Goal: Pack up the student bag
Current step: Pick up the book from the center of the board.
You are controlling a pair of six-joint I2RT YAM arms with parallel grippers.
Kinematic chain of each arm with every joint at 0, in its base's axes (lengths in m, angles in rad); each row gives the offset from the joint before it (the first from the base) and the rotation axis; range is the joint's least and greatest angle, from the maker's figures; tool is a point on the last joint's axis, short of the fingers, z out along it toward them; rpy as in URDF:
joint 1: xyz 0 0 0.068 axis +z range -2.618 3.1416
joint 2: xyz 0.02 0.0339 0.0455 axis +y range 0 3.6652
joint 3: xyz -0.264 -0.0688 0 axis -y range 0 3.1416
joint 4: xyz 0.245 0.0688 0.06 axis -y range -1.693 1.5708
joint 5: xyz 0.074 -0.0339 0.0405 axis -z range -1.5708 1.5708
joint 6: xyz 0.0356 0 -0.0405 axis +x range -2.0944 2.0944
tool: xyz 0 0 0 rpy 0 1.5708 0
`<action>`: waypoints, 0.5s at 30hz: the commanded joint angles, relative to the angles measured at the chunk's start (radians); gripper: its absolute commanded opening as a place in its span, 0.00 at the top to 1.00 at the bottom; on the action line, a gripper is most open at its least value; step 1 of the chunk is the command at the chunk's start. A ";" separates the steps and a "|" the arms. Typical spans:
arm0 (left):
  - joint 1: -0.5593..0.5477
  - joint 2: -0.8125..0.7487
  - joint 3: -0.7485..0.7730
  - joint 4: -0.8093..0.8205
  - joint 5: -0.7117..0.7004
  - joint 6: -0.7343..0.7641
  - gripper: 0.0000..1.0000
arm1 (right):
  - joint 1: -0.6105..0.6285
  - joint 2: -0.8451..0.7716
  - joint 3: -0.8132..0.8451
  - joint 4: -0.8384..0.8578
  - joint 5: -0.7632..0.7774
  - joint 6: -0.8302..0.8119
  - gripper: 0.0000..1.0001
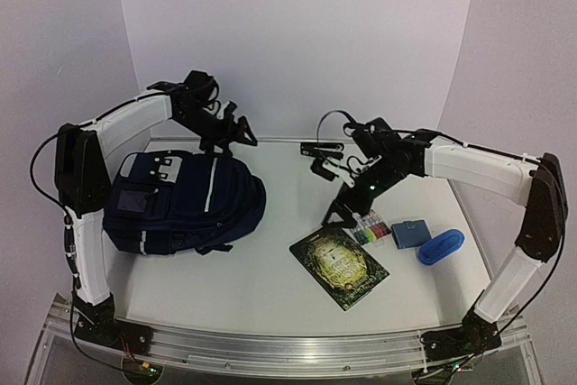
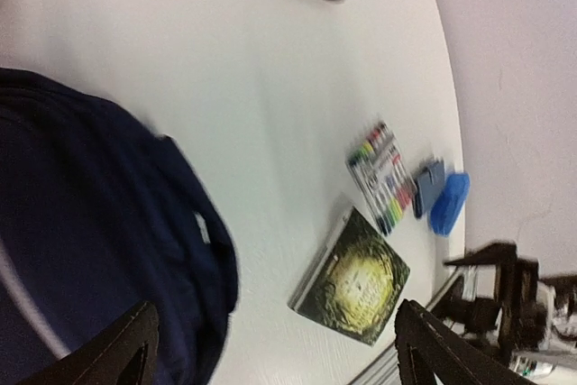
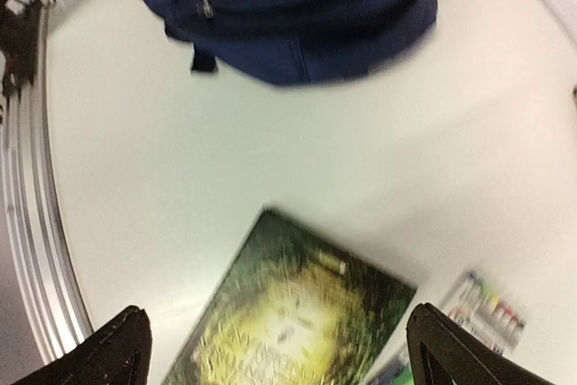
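Observation:
The student bag (image 1: 185, 200), navy with thin white stripes and a white patch, lies on the left of the table; it also shows in the left wrist view (image 2: 90, 223) and the right wrist view (image 3: 297, 6). My left gripper (image 1: 236, 132) hovers behind the bag's far right corner, open and holding nothing (image 2: 275, 349). My right gripper (image 1: 331, 189) hangs open above the far edge of a dark green book with a yellow cover design (image 1: 340, 266). That book (image 3: 288, 313) lies flat on the table beneath the empty jaws.
Right of the book lie a pack of coloured markers (image 1: 370, 228), a small grey-blue box (image 1: 410, 233) and a bright blue pouch (image 1: 441, 246). A metal rail (image 1: 270, 349) runs along the near table edge. White walls enclose the back and sides.

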 commanded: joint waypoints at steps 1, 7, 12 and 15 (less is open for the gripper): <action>-0.145 0.054 0.031 -0.062 0.078 0.082 0.11 | -0.088 -0.057 -0.096 -0.251 0.002 -0.111 0.02; -0.257 0.163 0.066 -0.022 0.112 0.056 0.19 | -0.159 -0.119 -0.269 -0.266 0.121 -0.206 0.03; -0.297 0.275 0.126 -0.032 0.150 0.052 0.27 | -0.179 -0.135 -0.380 -0.236 0.182 -0.256 0.04; -0.320 0.326 0.162 -0.015 0.174 0.035 0.30 | -0.180 -0.114 -0.419 -0.199 0.209 -0.259 0.05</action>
